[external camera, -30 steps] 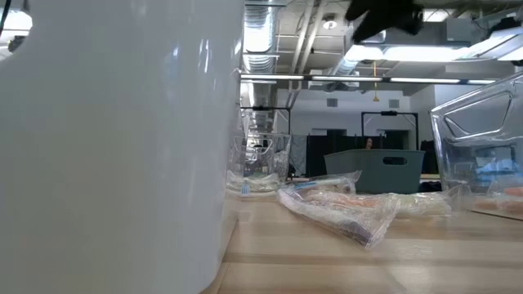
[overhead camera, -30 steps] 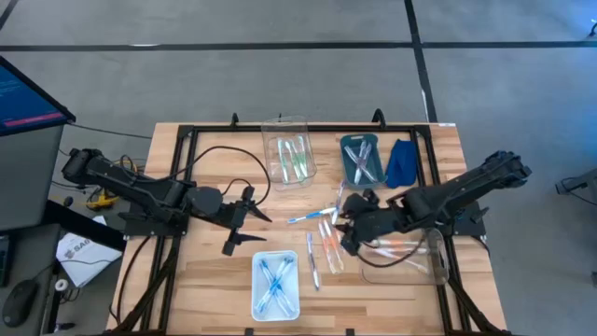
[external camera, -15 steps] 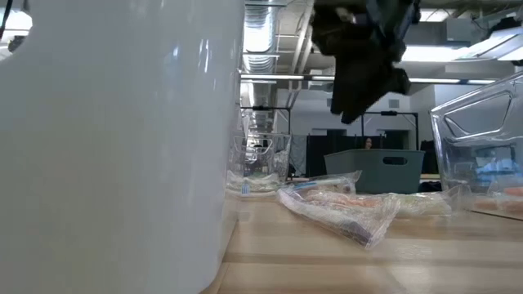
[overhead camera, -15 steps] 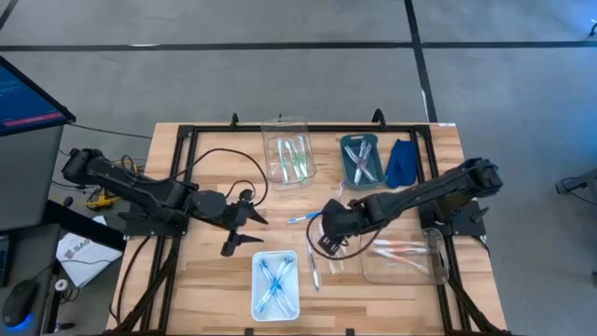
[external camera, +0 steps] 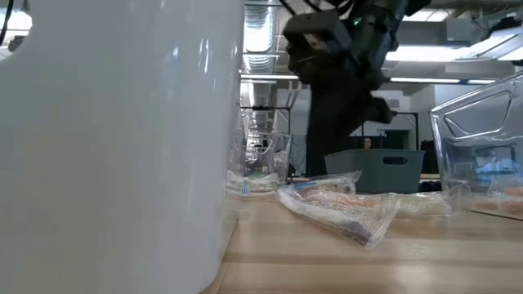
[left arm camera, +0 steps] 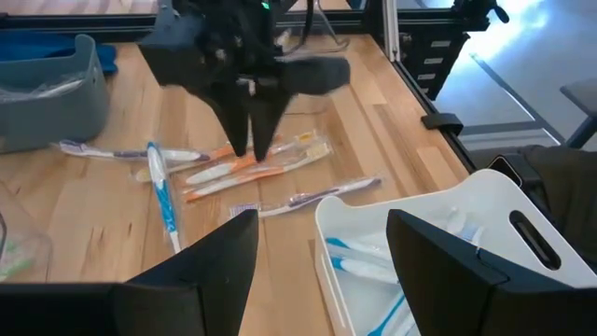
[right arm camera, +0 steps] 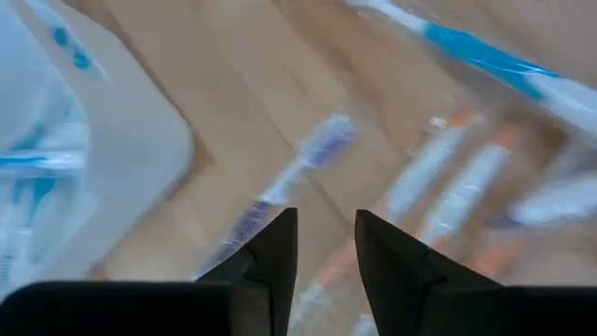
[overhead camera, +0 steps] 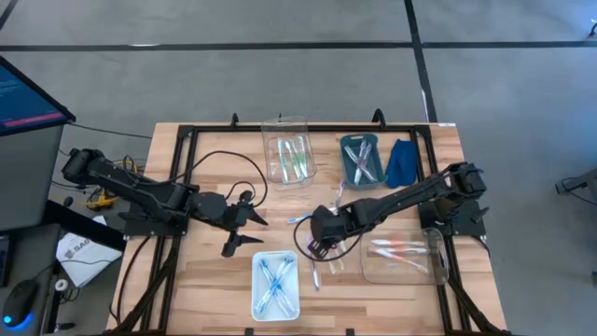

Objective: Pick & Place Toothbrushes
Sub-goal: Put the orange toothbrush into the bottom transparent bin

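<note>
Several loose toothbrushes (overhead camera: 322, 247) lie flat on the wooden table's middle: a blue one (left arm camera: 160, 187), orange ones (left arm camera: 244, 168) and a purple-grey one (right arm camera: 284, 182). My right gripper (overhead camera: 313, 245) hangs just above them, fingers pointing down, slightly open and empty. In the right wrist view (right arm camera: 326, 250) the purple-grey toothbrush lies below the gap between the fingers. It also shows in the left wrist view (left arm camera: 250, 149) over the orange toothbrushes. My left gripper (overhead camera: 248, 233) waits left of the pile, open and empty.
A white tray (overhead camera: 276, 308) of blue toothbrushes stands near the front edge. A clear bin (overhead camera: 410, 271) with orange ones stands at the right. A clear bin (overhead camera: 287, 126) with green ones, a teal bin (overhead camera: 362, 142) and a folded blue cloth (overhead camera: 401, 161) stand at the far side.
My right gripper has gone from beside the clear bin on the right toward the table's left edge and down, and now hangs low over the loose toothbrushes. The toothbrushes lie as before.
</note>
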